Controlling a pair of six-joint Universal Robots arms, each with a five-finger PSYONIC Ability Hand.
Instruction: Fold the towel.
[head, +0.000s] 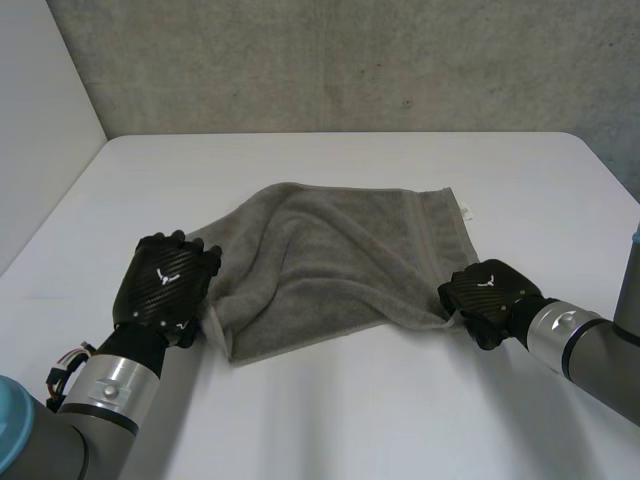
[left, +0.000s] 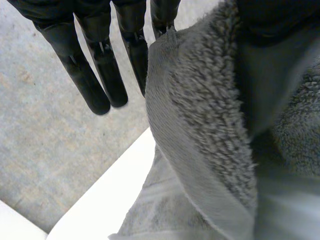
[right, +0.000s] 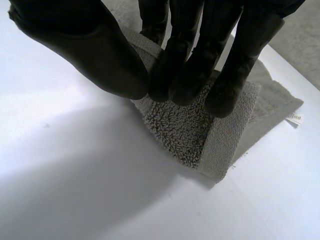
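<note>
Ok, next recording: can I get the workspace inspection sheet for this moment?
Surface: white table, no marks seen.
Job's things: grey towel, rumpled, lying open, not yet folded; small label at its far right corner.
Clutter: nothing seen.
Hands: left hand pinches the towel's near left corner; right hand pinches its near right corner.
Cables: small bundle of wires at the left wrist.
Surroundings: grey concrete wall behind; white panel at the left.

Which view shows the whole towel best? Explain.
Head view: the towel shows most of its outline. Left wrist view: close pile at one edge. Right wrist view: the corner that the right hand pinches.
</note>
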